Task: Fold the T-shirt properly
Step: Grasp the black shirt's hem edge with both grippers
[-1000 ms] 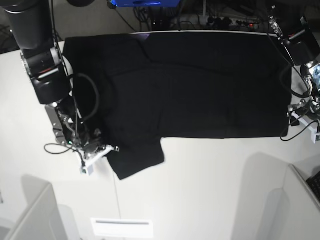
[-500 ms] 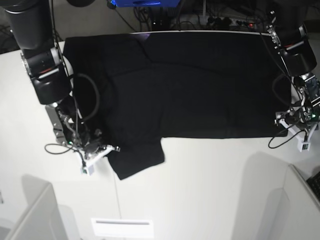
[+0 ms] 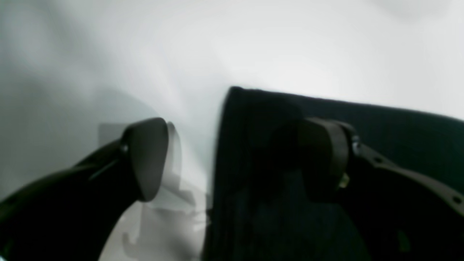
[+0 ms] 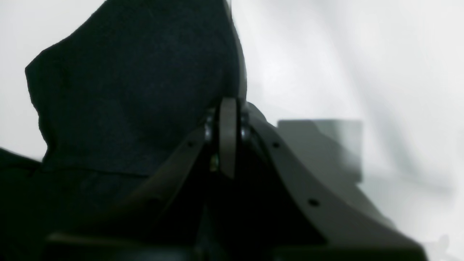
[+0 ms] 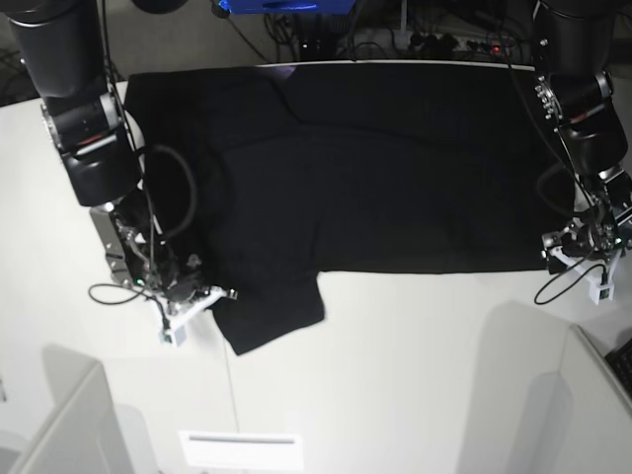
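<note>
The black T-shirt [image 5: 395,168] lies spread flat across the white table [image 5: 415,375], plain side up, with one sleeve [image 5: 272,311] poking toward the front. My right gripper [image 5: 219,295] rests low at that sleeve's outer edge. In the right wrist view its tips [image 4: 228,134] are shut where the sleeve [image 4: 127,90] hem runs into them. My left gripper [image 5: 565,253] stands open at the shirt's front corner on the other side. In the left wrist view one fingertip [image 3: 322,156] hangs over the cloth [image 3: 398,137] and the other over bare table, with the cloth's edge between them.
A white label [image 5: 240,449] lies near the table's front. Grey partitions stand at the front left [image 5: 59,425] and front right [image 5: 597,395]. Cables and a power strip [image 5: 434,41] run behind the table's back edge.
My left arm has swung in from the table's side and come down to the shirt's front corner, jaws still wide. The right arm and the shirt have not moved.
</note>
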`<move>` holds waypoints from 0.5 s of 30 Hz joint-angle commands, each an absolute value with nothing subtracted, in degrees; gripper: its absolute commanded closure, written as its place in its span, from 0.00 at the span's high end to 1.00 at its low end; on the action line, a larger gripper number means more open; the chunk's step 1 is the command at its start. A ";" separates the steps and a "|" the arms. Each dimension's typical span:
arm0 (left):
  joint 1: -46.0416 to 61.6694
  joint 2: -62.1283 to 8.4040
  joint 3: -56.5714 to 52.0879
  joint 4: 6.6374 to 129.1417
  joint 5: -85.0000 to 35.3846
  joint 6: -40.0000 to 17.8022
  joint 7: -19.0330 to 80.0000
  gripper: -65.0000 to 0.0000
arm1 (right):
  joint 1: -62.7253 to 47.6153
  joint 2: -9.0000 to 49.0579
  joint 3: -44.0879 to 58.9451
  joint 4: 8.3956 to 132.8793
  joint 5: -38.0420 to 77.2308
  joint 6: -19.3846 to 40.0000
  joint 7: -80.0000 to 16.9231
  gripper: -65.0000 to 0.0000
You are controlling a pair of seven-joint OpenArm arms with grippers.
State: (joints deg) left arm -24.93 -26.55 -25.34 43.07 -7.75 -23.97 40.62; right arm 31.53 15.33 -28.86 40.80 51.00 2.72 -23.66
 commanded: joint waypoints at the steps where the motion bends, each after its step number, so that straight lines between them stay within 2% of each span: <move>1: -26.33 -27.74 -25.45 43.74 -8.13 -24.13 39.78 0.83 | 31.96 15.60 -28.97 40.75 50.42 2.42 -26.33 0.00; 15: -25.80 -27.56 -25.36 39.25 -8.13 -24.04 36.79 0.83 | 31.96 15.60 -28.97 40.75 50.42 2.42 -26.33 0.00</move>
State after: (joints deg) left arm -25.36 -26.85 -25.30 39.09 -7.99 -23.99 35.29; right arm 31.53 15.33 -28.86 40.80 51.00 2.74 -23.57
